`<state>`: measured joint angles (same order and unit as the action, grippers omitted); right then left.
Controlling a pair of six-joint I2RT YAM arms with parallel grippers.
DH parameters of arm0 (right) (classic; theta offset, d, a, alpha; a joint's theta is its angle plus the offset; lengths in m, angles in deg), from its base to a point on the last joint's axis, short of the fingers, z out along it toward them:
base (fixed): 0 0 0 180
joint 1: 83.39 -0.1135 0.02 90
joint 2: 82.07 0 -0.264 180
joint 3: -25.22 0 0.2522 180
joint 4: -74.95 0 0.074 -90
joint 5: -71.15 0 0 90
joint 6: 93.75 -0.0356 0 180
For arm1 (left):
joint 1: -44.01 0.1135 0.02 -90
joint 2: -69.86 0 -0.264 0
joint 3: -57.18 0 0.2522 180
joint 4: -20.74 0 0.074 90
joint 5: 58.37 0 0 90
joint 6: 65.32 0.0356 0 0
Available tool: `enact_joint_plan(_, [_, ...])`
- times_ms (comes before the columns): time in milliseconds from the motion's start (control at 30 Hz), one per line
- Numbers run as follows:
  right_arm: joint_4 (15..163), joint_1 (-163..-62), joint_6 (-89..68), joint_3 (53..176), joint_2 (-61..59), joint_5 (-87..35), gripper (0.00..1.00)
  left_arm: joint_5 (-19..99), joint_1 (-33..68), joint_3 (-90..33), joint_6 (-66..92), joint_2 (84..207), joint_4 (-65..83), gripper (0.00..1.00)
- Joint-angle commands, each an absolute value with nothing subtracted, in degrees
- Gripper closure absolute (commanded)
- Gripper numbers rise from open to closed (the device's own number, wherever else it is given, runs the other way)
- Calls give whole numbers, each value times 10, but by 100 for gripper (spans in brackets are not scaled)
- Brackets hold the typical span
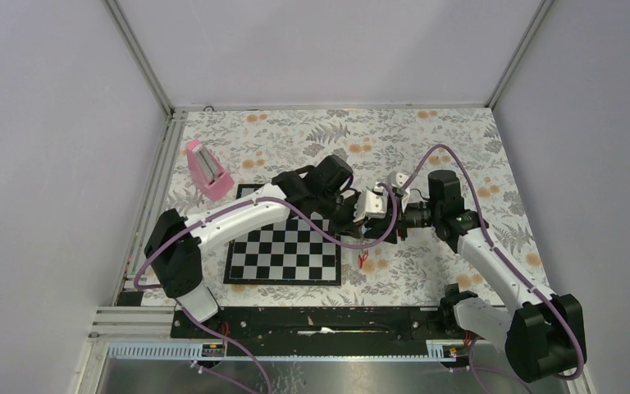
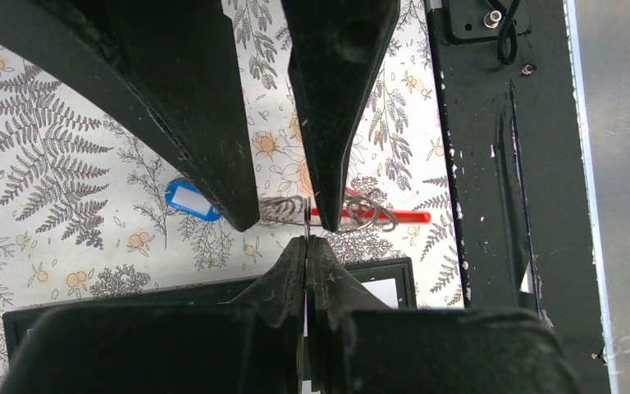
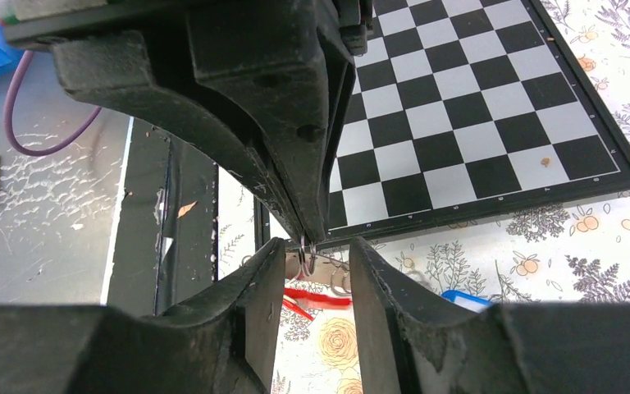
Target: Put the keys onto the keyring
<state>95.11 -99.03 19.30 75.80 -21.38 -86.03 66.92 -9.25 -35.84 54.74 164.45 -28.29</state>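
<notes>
Floral-cloth bench (image 1: 459, 139), grey walls on 3 sides. Chessboard (image 1: 283, 246) sits lower centre of the overhead frame. Pink block (image 1: 205, 170) is at upper left, well apart from the work. Both arms reach in and meet just right of the board, judged so each claw can get at the ring from its own side.

Left claw (image 2: 306, 243): fingers pressed together, pinching the thin wire of the keyring (image 2: 306, 218) edge-on at the very tips. Likely a steadying hold that leaves most of the loop exposed.

Right claw (image 3: 316, 248): fingers apart, 1 on each side of the pinched wire, gripping nothing. Looks poised to work the ring or fetch a key.

Below, on the cloth: blue-tagged key (image 2: 187, 200) at centre left of the left-wrist frame, not threaded. Red strip (image 2: 394, 217) with wire loops beside it lies just right of the ring. Key tag or fob, cannot tell. Threading judged not yet done.
</notes>
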Motion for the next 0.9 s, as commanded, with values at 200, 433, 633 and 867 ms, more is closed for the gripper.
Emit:
enact_joint_plan(200, [925, -996, 187, 748, -208, -878, 62, 692, -95, -382, 530, 1635, -246, 100])
enact_joint_plan(433, [915, -998, 177, 747, -206, -884, 75, 698, -96, -383, 523, 1639, -241, 100])
enact_joint_plan(633, [923, -998, 178, 751, -208, -890, 100, 696, -95, -386, 518, 1641, -239, 100])
enact_joint_plan(867, [997, -985, 221, 786, -234, -871, 100, 713, -66, -344, 539, 1603, -203, 57])
